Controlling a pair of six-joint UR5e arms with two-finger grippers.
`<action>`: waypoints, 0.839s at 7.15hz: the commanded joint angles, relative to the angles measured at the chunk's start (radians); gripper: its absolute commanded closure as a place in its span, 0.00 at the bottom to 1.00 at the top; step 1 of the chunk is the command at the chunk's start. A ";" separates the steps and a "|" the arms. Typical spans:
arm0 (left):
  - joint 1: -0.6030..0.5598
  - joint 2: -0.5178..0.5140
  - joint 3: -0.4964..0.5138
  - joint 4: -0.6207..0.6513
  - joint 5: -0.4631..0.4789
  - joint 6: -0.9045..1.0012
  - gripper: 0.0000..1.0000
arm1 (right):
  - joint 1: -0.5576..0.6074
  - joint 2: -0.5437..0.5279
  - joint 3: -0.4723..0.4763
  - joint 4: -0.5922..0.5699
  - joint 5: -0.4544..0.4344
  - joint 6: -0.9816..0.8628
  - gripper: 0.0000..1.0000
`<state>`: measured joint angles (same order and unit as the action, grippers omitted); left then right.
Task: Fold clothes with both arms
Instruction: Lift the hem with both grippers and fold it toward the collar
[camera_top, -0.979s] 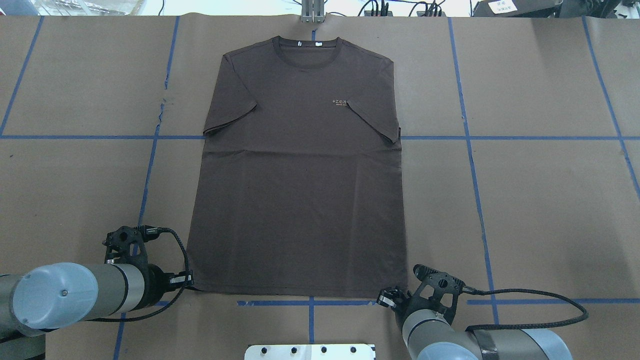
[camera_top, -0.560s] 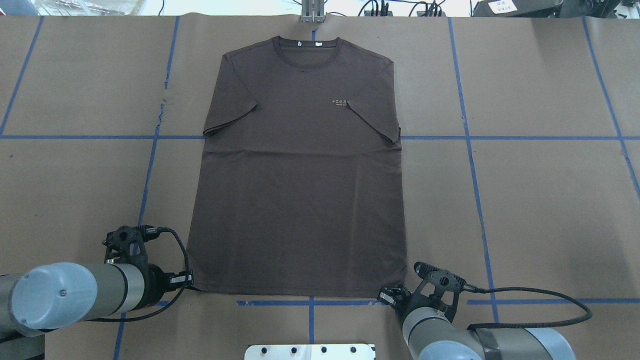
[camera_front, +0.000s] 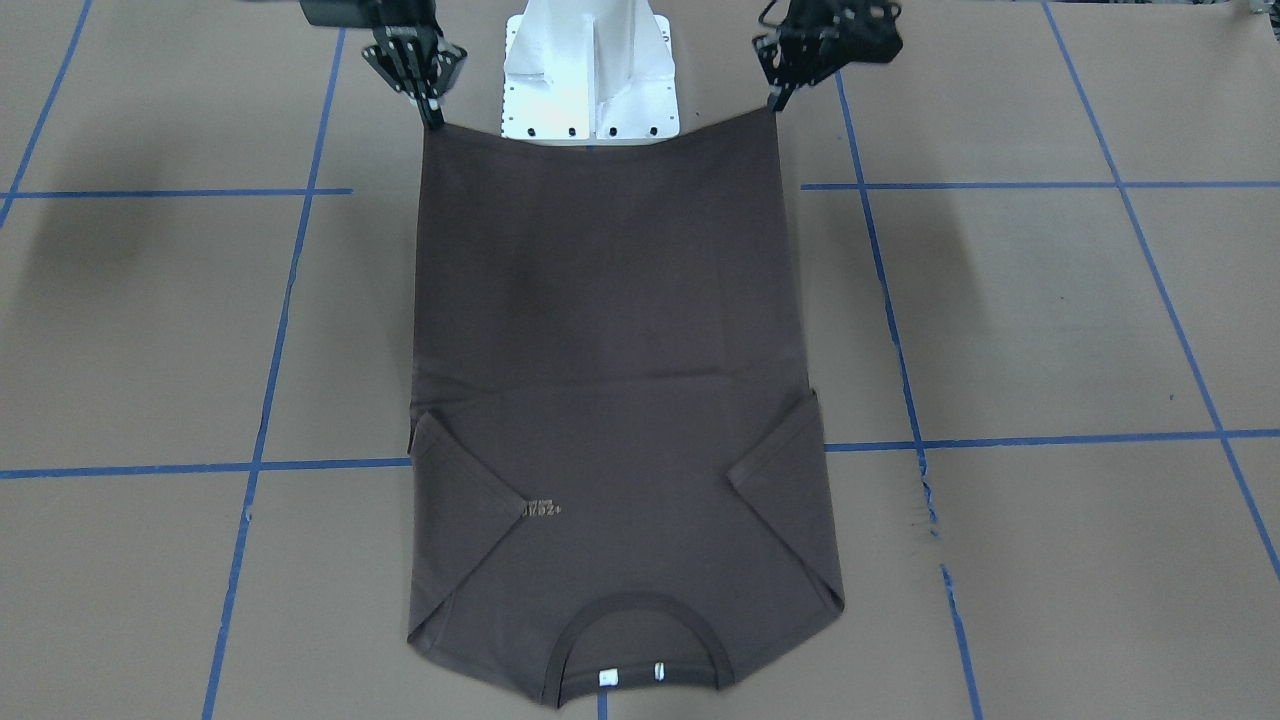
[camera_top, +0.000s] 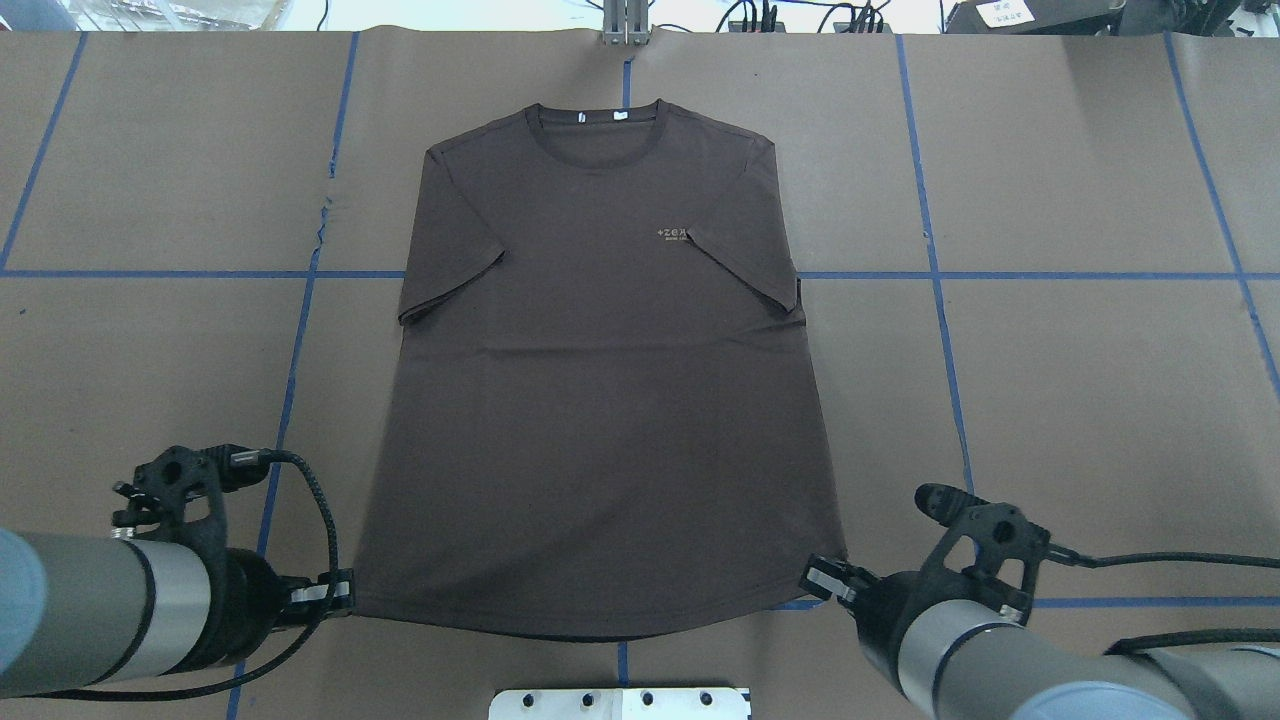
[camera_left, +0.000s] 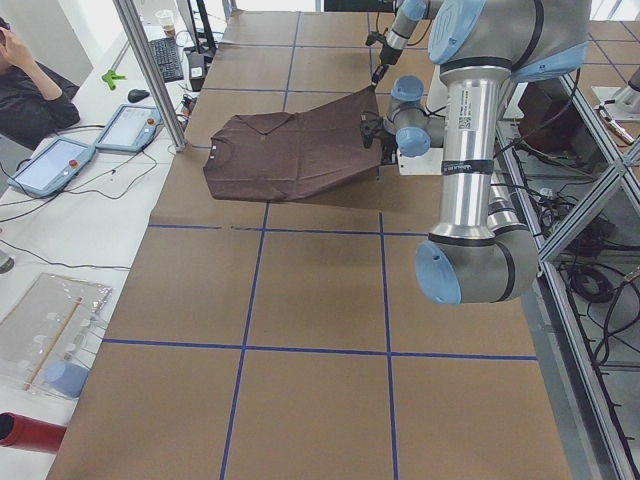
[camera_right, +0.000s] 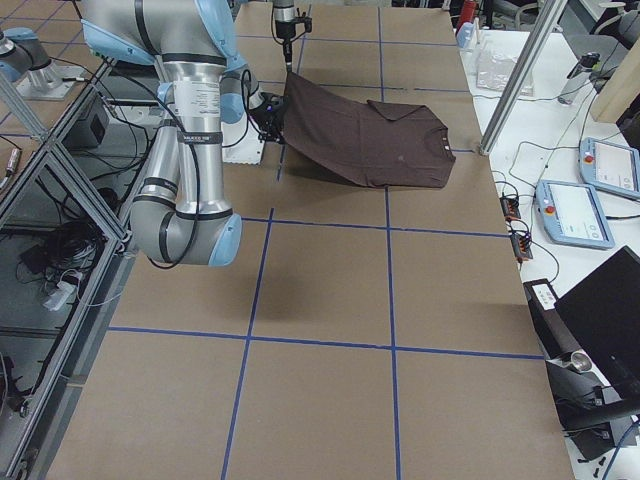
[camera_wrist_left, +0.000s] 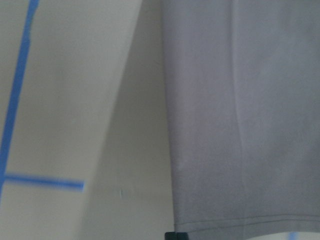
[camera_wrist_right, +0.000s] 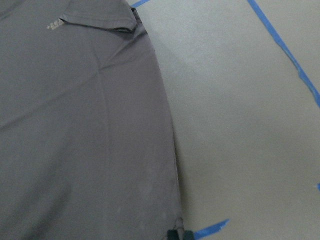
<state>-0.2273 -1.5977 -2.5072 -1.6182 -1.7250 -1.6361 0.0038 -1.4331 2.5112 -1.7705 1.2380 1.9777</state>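
The dark grey-brown T-shirt (camera_top: 600, 400) lies front up, sleeves folded in, collar with white tags at the far end. Its hem end is raised off the table and stretched between both grippers, as the side views (camera_left: 290, 150) (camera_right: 360, 135) show. My left gripper (camera_top: 340, 592) is shut on the hem's left corner, and it also shows in the front-facing view (camera_front: 775, 100). My right gripper (camera_top: 815, 578) is shut on the right corner, also in the front-facing view (camera_front: 432, 118). Both wrist views show the cloth (camera_wrist_left: 240, 125) (camera_wrist_right: 85, 125) hanging from the fingertips.
The white pedestal base (camera_top: 620, 700) sits just behind the hem at the near edge. A metal post (camera_top: 625, 25) stands at the far edge behind the collar. Blue tape lines (camera_top: 1000, 275) cross the brown table cover. An operator (camera_left: 25, 90) and tablets are beside the far edge.
Both grippers have risen with the hem corners, and the left has drawn back toward the robot. The hem lifted and the whole shirt slid a little toward the robot.
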 joint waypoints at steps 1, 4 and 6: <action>0.000 -0.101 -0.192 0.271 -0.068 -0.031 1.00 | -0.007 0.008 0.184 -0.171 0.064 0.000 1.00; -0.126 -0.168 -0.073 0.276 -0.070 0.127 1.00 | 0.127 0.173 0.059 -0.176 0.090 -0.064 1.00; -0.298 -0.205 0.007 0.285 -0.125 0.267 1.00 | 0.366 0.290 -0.081 -0.165 0.244 -0.169 1.00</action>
<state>-0.4259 -1.7805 -2.5463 -1.3395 -1.8111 -1.4508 0.2291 -1.2042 2.5098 -1.9438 1.3882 1.8671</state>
